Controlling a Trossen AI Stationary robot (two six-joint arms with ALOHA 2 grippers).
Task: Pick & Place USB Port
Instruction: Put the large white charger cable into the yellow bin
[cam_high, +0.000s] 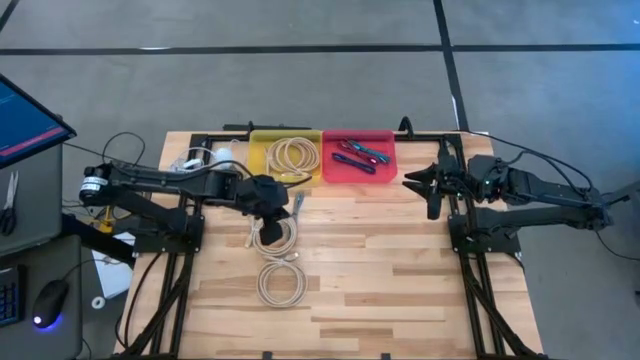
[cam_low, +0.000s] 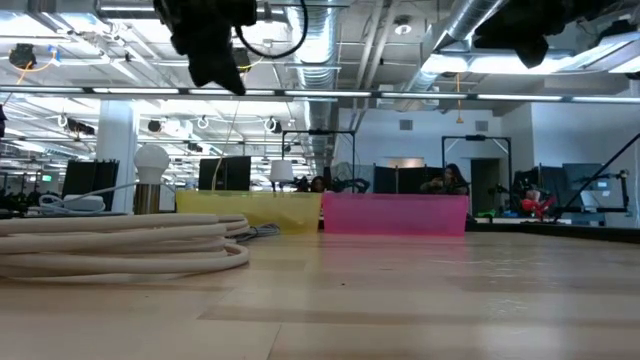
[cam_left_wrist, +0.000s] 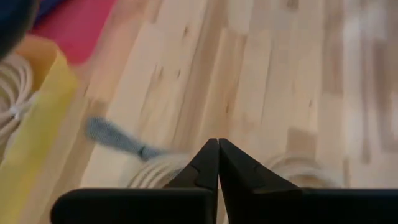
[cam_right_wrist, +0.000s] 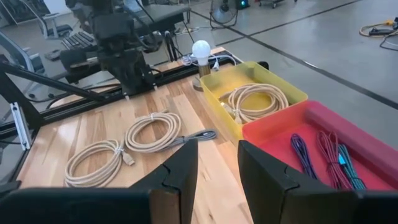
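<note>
Two cream cable coils lie flat on the wooden table, one (cam_high: 275, 235) just under my left gripper and one (cam_high: 280, 283) nearer the front edge. The first coil (cam_right_wrist: 152, 130) ends in a grey plug (cam_left_wrist: 112, 134) that lies on the wood beside the yellow bin (cam_high: 256, 158). My left gripper (cam_left_wrist: 217, 149) is shut with nothing between its fingers. It hangs above that coil (cam_left_wrist: 155, 171), well off the table in the low view (cam_low: 215, 50). My right gripper (cam_right_wrist: 217, 155) is open and waits at the table's right side (cam_high: 420, 190).
The yellow bin holds another cream coil (cam_high: 290, 155). The pink bin (cam_high: 385, 150) beside it holds purple and blue cables (cam_high: 358, 155). A white bulb lamp (cam_right_wrist: 200, 53) stands at the far edge left of the yellow bin. Bare wood spreads between the two arms.
</note>
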